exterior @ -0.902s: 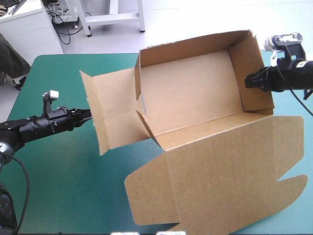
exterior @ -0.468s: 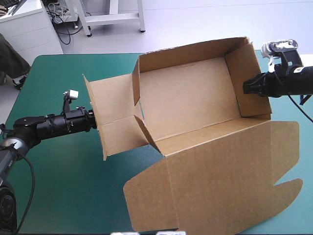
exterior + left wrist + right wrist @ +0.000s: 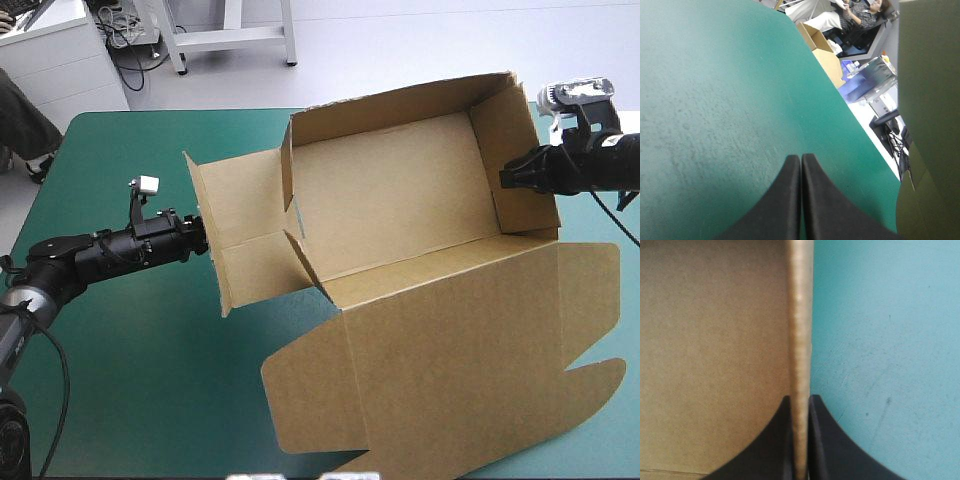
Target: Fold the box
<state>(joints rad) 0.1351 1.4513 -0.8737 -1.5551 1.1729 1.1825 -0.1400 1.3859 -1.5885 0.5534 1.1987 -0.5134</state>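
Observation:
The brown box (image 3: 400, 190) stands as an open tray with its walls raised and its lid (image 3: 450, 360) lying flat toward the front right. Its left end flap (image 3: 240, 230) hangs outward, half raised. My left gripper (image 3: 203, 238) is shut with nothing in it, and its tip is against the outer face of that flap. In the left wrist view the gripper (image 3: 801, 159) hangs over the cover, with the box's board (image 3: 930, 100) beside it. My right gripper (image 3: 505, 178) is shut on the box's right wall (image 3: 520, 150). The right wrist view shows the wall's edge (image 3: 800, 315) running between the gripper's (image 3: 800, 402) fingers.
Bare teal-green cover (image 3: 140, 350) lies left of and in front of the box, under the left arm. The lid's outer corner reaches near the table's right front edge. More brown board (image 3: 820, 47) shows beyond the table's edge in the left wrist view.
My left gripper has moved right against the left end flap, pushing it and the box slightly toward the right. The right gripper kept its hold on the right wall.

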